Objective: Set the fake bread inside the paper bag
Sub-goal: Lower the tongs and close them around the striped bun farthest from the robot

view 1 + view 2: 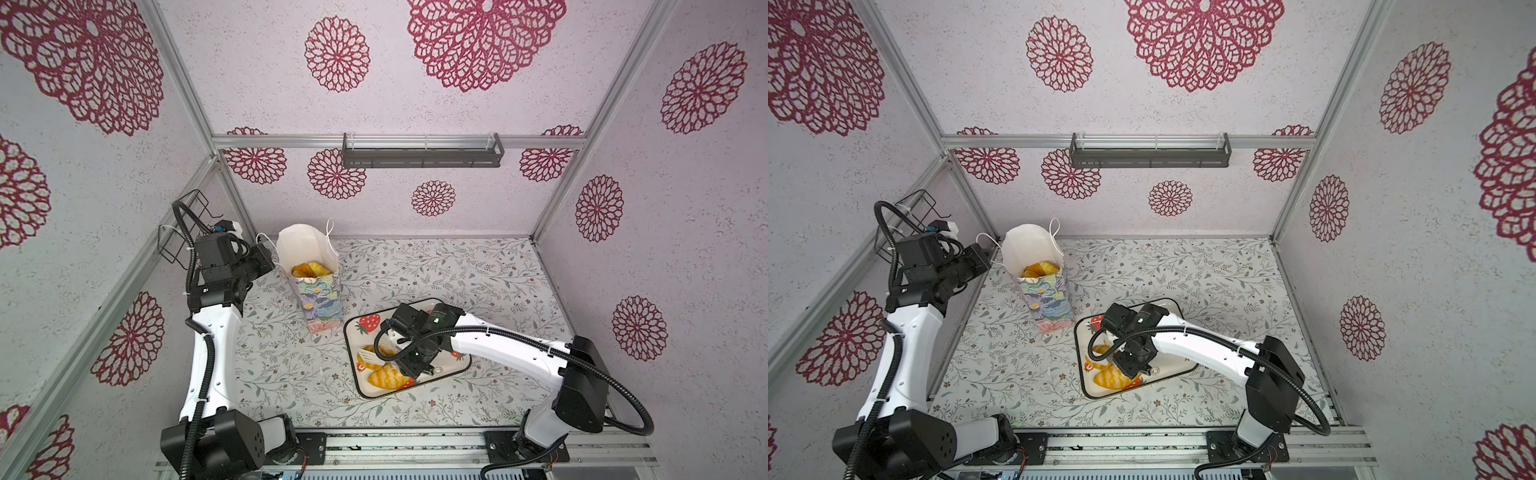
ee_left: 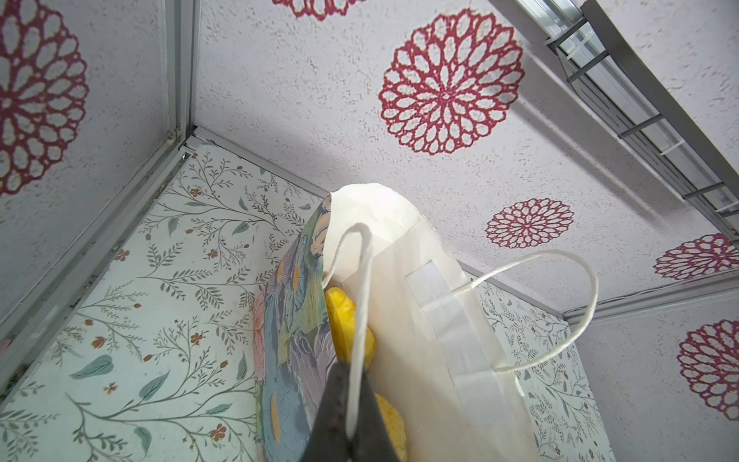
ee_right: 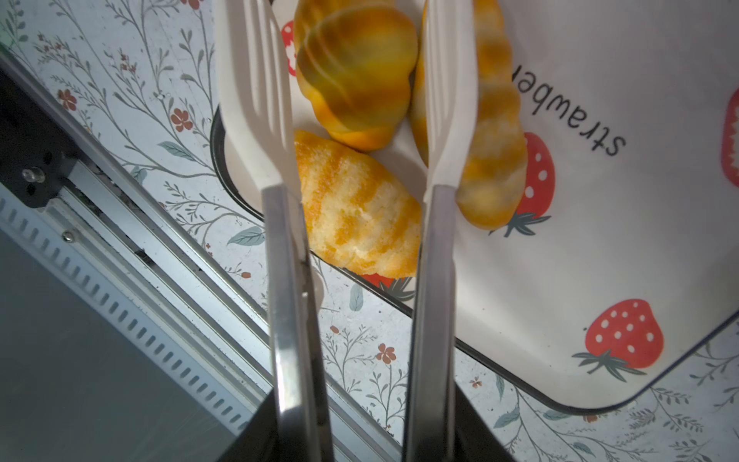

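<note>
The paper bag (image 1: 318, 301) (image 1: 1047, 300) stands upright at the back left, floral outside and white inside (image 2: 420, 320). Fake bread (image 1: 305, 269) (image 1: 1039, 269) (image 2: 343, 320) lies inside it. My left gripper (image 1: 269, 254) (image 1: 988, 258) (image 2: 352, 376) is shut on one white cord handle (image 2: 362, 288). More fake bread rests on the strawberry tray (image 1: 353, 365) (image 3: 600, 240): a striped croissant (image 1: 388, 377) (image 3: 356, 208), a twisted roll (image 3: 356, 72) and a long braided loaf (image 3: 496, 132). My right gripper (image 1: 409, 361) (image 3: 364, 440) holds metal tongs (image 1: 374, 353) (image 3: 440, 248). Their white ends stand spread on either side of the roll and croissant.
The tray (image 1: 1177, 368) sits right of the bag on the floral tabletop. A wire basket (image 1: 183, 228) hangs on the left wall and a grey shelf (image 1: 422, 156) on the back wall. The metal rail (image 1: 395, 449) runs along the front edge.
</note>
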You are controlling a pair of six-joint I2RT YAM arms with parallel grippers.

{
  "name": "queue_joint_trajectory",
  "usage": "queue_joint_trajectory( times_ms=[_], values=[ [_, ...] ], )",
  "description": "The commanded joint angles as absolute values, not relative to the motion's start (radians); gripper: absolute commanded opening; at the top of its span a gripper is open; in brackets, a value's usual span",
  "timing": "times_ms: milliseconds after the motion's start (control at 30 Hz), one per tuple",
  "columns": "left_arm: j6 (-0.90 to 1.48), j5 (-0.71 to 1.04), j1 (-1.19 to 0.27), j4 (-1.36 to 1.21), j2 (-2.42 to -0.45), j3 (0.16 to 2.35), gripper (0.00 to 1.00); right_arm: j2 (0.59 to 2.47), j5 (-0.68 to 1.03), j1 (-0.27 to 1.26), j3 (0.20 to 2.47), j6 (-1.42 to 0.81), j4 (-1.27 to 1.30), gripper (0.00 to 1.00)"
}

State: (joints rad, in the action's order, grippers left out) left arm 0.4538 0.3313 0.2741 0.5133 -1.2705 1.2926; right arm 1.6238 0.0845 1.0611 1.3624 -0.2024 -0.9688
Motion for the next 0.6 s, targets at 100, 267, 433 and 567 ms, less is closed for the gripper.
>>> queue_joint_trajectory(
  times_ms=[100,267,433,567],
  values=[
    [0.446,0.331,0.284,0.492,-1.269,1.284,0.00,1.629,0.087,1.078,1.371,-0.178,-0.962,0.48],
    [0.446,0.330,0.284,0.492,-1.266,1.284,0.00,1.647,0.060,1.080,1.370,-0.179,-0.965,0.48],
    [0.445,0.331,0.284,0.492,-1.266,1.284,0.00,1.649,0.049,1.083,1.377,-0.178,-0.968,0.47],
    [0.448,0.332,0.284,0.493,-1.264,1.283,0.00,1.651,0.045,1.085,1.380,-0.178,-0.969,0.41]
  ],
)
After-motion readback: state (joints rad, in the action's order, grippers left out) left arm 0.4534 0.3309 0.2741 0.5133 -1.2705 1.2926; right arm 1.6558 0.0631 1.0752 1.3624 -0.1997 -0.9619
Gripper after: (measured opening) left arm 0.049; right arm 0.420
